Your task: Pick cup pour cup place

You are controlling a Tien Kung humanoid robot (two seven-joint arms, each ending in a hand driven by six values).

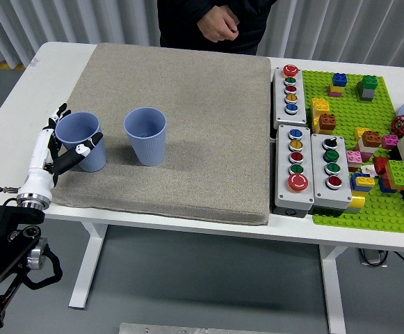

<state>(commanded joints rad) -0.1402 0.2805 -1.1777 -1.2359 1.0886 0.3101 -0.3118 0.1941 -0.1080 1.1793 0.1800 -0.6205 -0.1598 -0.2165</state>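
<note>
1. At the far left we see our left hand (57, 149), white and black, reaching in from the lower left corner over the edge of the grey mat (188, 90).
2. Its fingers are wrapped around the left blue cup (82, 141): the thumb crosses the cup's front wall and the fingertips show behind its left rim, so we read this as a grip on the cup.
3. That cup stands upright near the mat's left edge; we cannot tell whether its base is touching the mat or just lifted.
4. Just to the right, apart from the first, the second blue cup (146, 135) stands upright on the mat, its mouth open to us and nothing touching it.
5. Past the mat's right edge lie three grey button boxes (306, 170) with coloured buttons, on the white table (21, 90).
6. Beside them, at the right, a green baseplate (389, 209) carries scattered coloured bricks.
7. At the top, on the far side, a person in dark clothing stands with the person's hands (219, 24) clasped together above the table's far edge, holding nothing.
</note>
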